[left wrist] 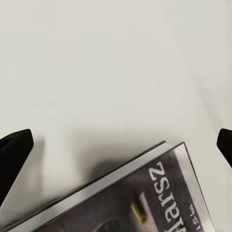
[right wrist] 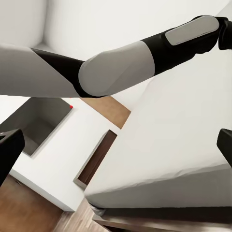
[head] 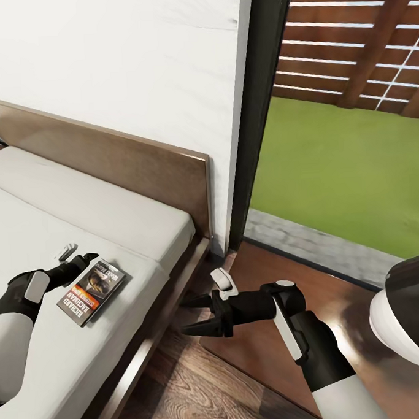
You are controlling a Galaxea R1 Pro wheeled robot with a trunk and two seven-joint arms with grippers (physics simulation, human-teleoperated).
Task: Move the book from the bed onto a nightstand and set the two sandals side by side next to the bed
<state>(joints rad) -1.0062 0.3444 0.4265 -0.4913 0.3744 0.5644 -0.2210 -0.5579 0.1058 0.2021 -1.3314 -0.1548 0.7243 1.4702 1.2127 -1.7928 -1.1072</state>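
Note:
The book lies flat on the bed near its right edge, with its dark cover and orange band facing up. My left gripper hovers open at the book's far corner. In the left wrist view its black fingertips stand wide apart, with the book's corner low between them and not gripped. My right gripper is open and empty beside the bed, over the near edge of the glossy reddish-brown nightstand. The sandals are out of view.
The brown headboard meets a white wall. A tall dark window frame stands right of the bed, with grass and a slatted fence behind the glass. Plank floor runs along the bed's side. My left arm crosses the right wrist view.

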